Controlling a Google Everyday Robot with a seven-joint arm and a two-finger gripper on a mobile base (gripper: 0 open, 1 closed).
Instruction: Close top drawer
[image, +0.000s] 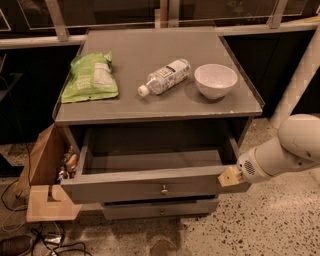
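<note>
Hand (229, 176) touches the open top drawer (125, 187) — at its front's right end.

Counted around one grey cabinet (130, 55): two drawers showing, three things on top.

One top drawer (125, 187) and one slimmer drawer (190, 207) under it; on the cabinet one green bag (90, 77), one bottle (165, 76), one white bowl (215, 80); one cardboard box (45, 165) at the cabinet's left side; one gripper (230, 176) at the cabinet's front right, by the top drawer's end.

Matt wooden top drawer (125, 188), end effector (230, 176) at its right corner
</note>
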